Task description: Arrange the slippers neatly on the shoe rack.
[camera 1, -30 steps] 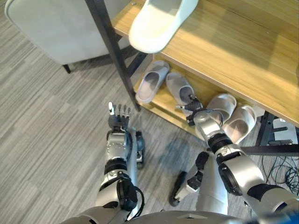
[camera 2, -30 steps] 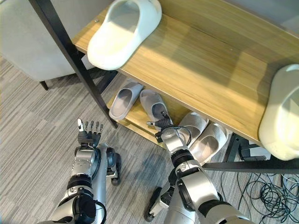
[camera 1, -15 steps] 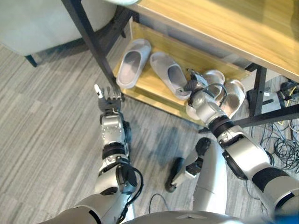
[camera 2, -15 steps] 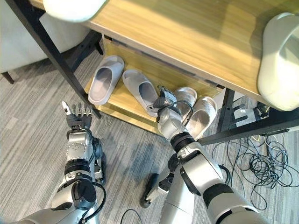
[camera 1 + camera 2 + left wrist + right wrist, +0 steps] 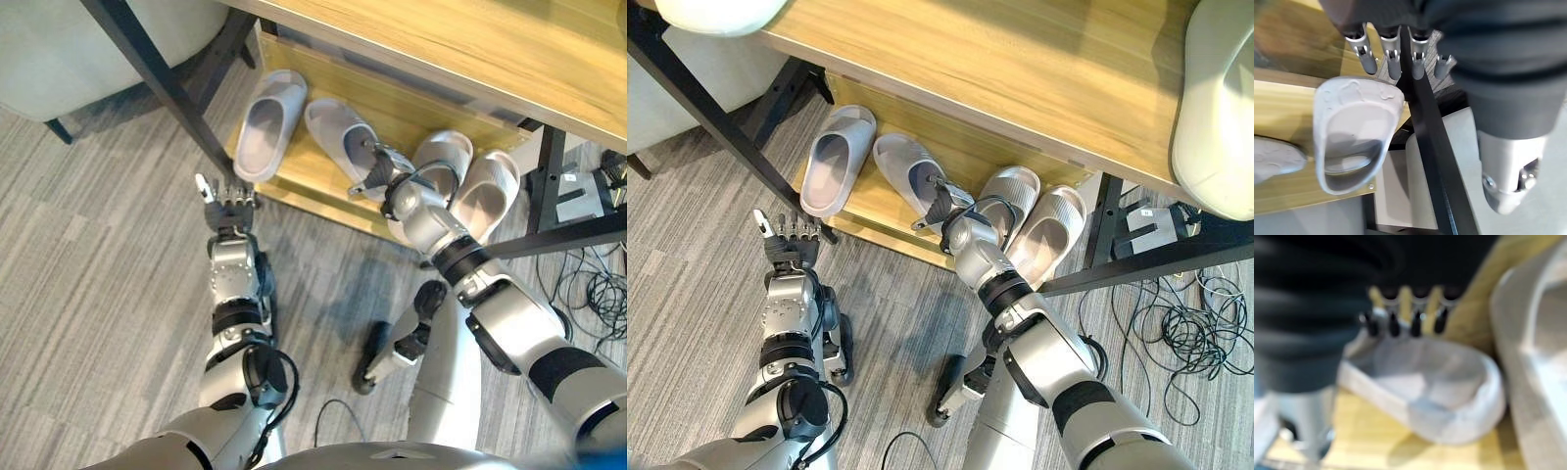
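The right hand (image 5: 942,208) reaches onto the lower shelf (image 5: 884,211) of the shoe rack, its fingers straight and relaxed over the heel end of the second grey slipper (image 5: 906,173) from the left, holding nothing; whether the tips actually touch the heel I cannot tell. The left hand (image 5: 225,201) hovers open near the floor beside the rack's black leg (image 5: 162,88), idle. The risk, as I judge it, is a sideways shove: this slipper lies skewed, toe angled left toward the leftmost slipper (image 5: 835,157), and a push on the heel could swing it further round or knock it into its neighbours (the pale pair (image 5: 1034,225) on the right lies just beside the hand). A pull toward the near edge could tip it off the shelf onto the floor. The slippers are soft-looking moulded slides with open toes, grey and light, likely to skid easily on the smooth wood.
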Available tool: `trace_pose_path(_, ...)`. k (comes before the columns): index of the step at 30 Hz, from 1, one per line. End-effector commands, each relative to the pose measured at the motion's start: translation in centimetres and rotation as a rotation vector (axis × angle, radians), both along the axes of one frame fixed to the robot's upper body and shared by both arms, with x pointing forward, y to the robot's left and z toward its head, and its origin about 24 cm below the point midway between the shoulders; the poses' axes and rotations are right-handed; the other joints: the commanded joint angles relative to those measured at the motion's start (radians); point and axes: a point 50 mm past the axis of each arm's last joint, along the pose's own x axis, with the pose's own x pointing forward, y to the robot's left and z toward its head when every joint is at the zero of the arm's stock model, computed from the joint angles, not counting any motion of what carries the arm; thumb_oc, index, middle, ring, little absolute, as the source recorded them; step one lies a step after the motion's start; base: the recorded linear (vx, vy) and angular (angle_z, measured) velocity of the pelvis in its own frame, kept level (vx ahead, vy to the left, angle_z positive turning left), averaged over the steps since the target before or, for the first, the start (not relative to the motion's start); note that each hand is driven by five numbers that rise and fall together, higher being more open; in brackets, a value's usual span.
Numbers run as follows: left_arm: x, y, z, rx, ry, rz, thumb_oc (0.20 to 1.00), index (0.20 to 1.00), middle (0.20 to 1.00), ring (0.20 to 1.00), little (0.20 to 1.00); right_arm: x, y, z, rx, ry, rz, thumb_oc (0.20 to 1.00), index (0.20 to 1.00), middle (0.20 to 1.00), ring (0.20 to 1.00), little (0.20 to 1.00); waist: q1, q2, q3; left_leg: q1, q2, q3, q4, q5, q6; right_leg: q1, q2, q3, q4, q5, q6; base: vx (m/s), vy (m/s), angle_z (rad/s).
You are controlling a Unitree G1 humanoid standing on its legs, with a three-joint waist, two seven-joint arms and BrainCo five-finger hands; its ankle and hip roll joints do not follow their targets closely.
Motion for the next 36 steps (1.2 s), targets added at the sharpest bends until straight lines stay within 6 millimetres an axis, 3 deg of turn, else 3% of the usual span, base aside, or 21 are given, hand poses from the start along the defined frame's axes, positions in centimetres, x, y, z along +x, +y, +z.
trace_pose_path(1, -0.8, -3.0, -2.9, -0.167, 0.049, -0.047, 1.000, 1.000, 1.000, 1.000, 1.000, 0.4, 0.6, 6.5, -0.025, -0.207, 0.037, 1.000, 1.000, 1.000, 1.000, 1.000, -0.014, -0.018, 0.083, 0.094, 0.057, -0.129, -0.102, -0.067, -0.062, 0.092, -0.007, 0.027, 0.188, 0.025, 0.020, 0.01, -0.014, 0.03)
trace_pose_path(2, -0.8, -2.8, -2.9, -0.171, 0.054, -0.042, 1.000, 1.000, 1.000, 1.000, 1.000, 0.4, 0.6, 5.8, -0.018, -0.172, 0.044, 1.000, 1.000, 1.000, 1.000, 1.000, -0.015, -0.021, 0.077, 0.094, 0.061, -0.129, -0.102, -0.070, -0.070, 0.095, -0.008, 0.023, 0.192, 0.026, 0.021, 0.01, -0.013, 0.03)
trace_pose_path(11, -1.3, -2.7, -4.2, -0.189, 0.100, -0.028, 1.000, 1.000, 1.000, 1.000, 1.000, -0.3, 2.7, 5.9, 0.026, -0.126, 0.157, 1.000, 1.000, 1.000, 1.000, 1.000, -0.010, -0.028, 0.079, 0.094, 0.062, -0.129, -0.081, -0.087, -0.075, 0.088, -0.005, 0.035, 0.221, 0.024, 0.024, 0.00, -0.006, 0.02)
trace_pose_path(20, -1.7, -3.4, -5.3, -0.188, 0.125, -0.081, 1.000, 1.000, 1.000, 1.000, 1.000, -0.6, 2.7, 6.8, 0.321, -0.074, 0.155, 1.000, 1.000, 1.000, 1.000, 1.000, -0.012, -0.024, 0.075, 0.094, 0.066, -0.126, -0.083, -0.091, -0.076, 0.086, -0.005, 0.041, 0.222, 0.032, 0.024, 0.00, 0.002, 0.00)
trace_pose_path(22, -1.8, -4.1, -5.8, -0.196, 0.136, -0.106, 1.000, 1.000, 1.000, 1.000, 1.000, -0.4, 2.2, 6.6, 0.532, -0.030, 0.124, 1.000, 1.000, 1.000, 1.000, 1.000, -0.012, -0.017, 0.071, 0.094, 0.069, -0.123, -0.079, -0.096, -0.077, 0.084, -0.006, 0.044, 0.225, 0.035, 0.026, 0.03, 0.027, 0.00)
trace_pose_path(26, -1.9, -4.6, -6.2, -0.191, 0.143, -0.144, 1.000, 1.000, 1.000, 1.000, 1.000, -0.4, 2.5, 7.1, 0.710, -0.011, 0.092, 1.000, 1.000, 1.000, 1.000, 1.000, -0.005, -0.012, 0.076, 0.094, 0.071, -0.122, -0.064, -0.105, -0.076, 0.082, -0.010, 0.052, 0.239, 0.033, 0.030, 0.01, 0.006, 0.00)
trace_pose_path(32, -1.8, -5.4, -6.3, -0.198, 0.152, -0.187, 1.000, 1.000, 1.000, 1.000, 1.000, -0.4, 2.3, 8.2, 0.792, -0.041, 0.053, 1.000, 1.000, 1.000, 1.000, 1.000, -0.002, -0.006, 0.087, 0.094, 0.070, -0.123, -0.052, -0.110, -0.077, 0.081, -0.013, 0.061, 0.258, 0.030, 0.032, 0.00, 0.000, 0.00)
trace_pose_path(36, -2.0, -5.7, -6.5, -0.210, 0.155, -0.198, 1.000, 1.000, 1.000, 1.000, 1.000, -0.6, 2.2, 7.8, 0.830, -0.001, 0.074, 1.000, 1.000, 1.000, 1.000, 1.000, -0.002, -0.004, 0.090, 0.094, 0.069, -0.125, -0.039, -0.116, -0.081, 0.079, -0.014, 0.064, 0.271, 0.029, 0.032, 0.00, 0.000, 0.00)
